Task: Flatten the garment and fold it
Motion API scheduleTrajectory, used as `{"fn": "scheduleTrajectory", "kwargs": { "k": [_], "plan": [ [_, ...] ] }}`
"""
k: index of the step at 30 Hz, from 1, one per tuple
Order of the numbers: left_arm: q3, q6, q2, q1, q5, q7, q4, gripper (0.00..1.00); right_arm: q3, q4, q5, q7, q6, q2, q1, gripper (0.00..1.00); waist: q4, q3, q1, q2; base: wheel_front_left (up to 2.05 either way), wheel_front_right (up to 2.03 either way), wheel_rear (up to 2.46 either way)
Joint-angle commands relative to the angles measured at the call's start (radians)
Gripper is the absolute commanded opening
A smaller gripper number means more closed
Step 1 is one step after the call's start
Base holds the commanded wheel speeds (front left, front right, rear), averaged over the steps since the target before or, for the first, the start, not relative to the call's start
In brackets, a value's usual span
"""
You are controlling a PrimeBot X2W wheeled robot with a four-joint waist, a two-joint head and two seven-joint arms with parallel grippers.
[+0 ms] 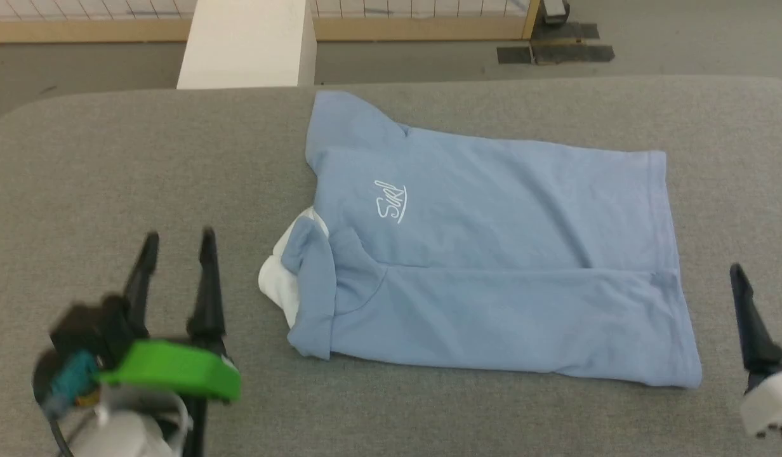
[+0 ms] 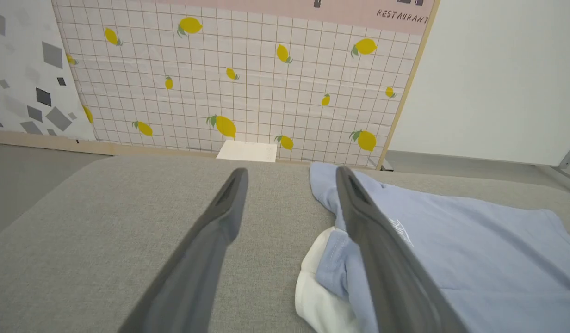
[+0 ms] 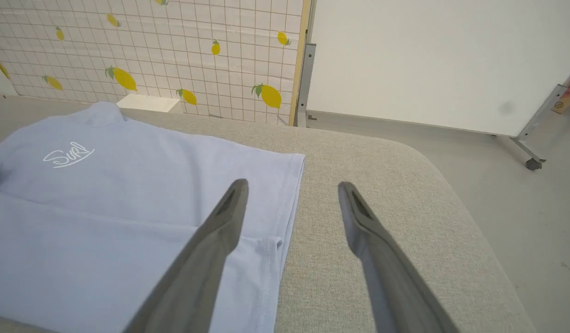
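The garment (image 1: 492, 254) is a light blue polo shirt lying on the grey table, folded lengthwise with its near side laid over the middle. Its white collar (image 1: 280, 279) points left and its hem right, and a white script logo (image 1: 390, 200) faces up. My left gripper (image 1: 178, 244) stands open to the left of the collar, apart from the cloth, nothing between its fingers. In the left wrist view the garment (image 2: 474, 249) lies to the right of that gripper (image 2: 289, 178). My right gripper (image 3: 292, 187) is open beside the garment's (image 3: 127, 208) hem, holding nothing.
The grey padded table (image 1: 112, 178) has rounded corners and bare cloth to the left and in front. A white block (image 1: 248, 41) stands behind its far edge. Beyond are the grey floor, a lemon-patterned partition (image 2: 243, 69) and a white wall panel (image 3: 428, 55).
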Motion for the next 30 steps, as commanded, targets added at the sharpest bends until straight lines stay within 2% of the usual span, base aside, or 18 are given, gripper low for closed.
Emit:
{"fn": "scheduleTrajectory", "kwargs": {
  "k": [1,6,9,13,15,23,25,30],
  "plan": [
    [0.014,0.017,-0.030,0.056,0.038,-0.007,-0.018,1.00,-0.011,-0.013,-0.024,-0.029,-0.002,0.036,0.031,1.00,0.010,-0.025,0.0000,-0.0001,0.00,0.00,0.00],
    [0.046,0.047,-0.129,0.225,0.130,-0.007,-0.042,1.00,-0.058,-0.005,-0.095,-0.114,-0.002,0.173,0.113,1.00,0.015,-0.046,0.0000,-0.0001,0.00,0.00,0.00],
    [0.057,0.038,-0.159,0.265,0.142,-0.007,-0.034,1.00,-0.054,0.012,-0.106,-0.131,-0.002,0.202,0.132,1.00,0.017,-0.049,0.0000,-0.0001,0.00,0.00,0.00],
    [0.048,0.002,-0.139,0.244,0.141,0.017,-0.016,1.00,-0.053,0.020,-0.116,-0.137,-0.002,0.211,0.123,1.00,0.019,-0.042,0.0000,-0.0001,0.00,0.00,0.00],
    [0.033,-0.025,-0.115,0.206,0.131,0.078,-0.014,1.00,-0.052,0.018,-0.120,-0.136,-0.002,0.207,0.111,1.00,0.022,-0.034,0.0000,-0.0001,0.00,0.00,0.00],
    [-0.074,-0.119,-0.058,0.028,0.055,0.445,0.009,1.00,-0.036,0.024,-0.109,-0.124,-0.002,0.191,0.073,1.00,0.026,0.021,0.0000,-0.0001,0.00,0.00,0.00],
    [-0.092,-0.129,-0.058,-0.005,0.047,0.501,0.018,1.00,-0.035,0.030,-0.105,-0.121,-0.002,0.191,0.067,1.00,0.025,0.038,0.0000,-0.0001,0.00,0.00,0.00],
    [-0.117,-0.150,-0.082,-0.064,0.028,0.562,0.057,1.00,-0.031,0.040,-0.099,-0.118,-0.002,0.188,0.053,1.00,0.022,0.076,0.0000,-0.0001,0.00,0.00,0.00]
  ]
}}
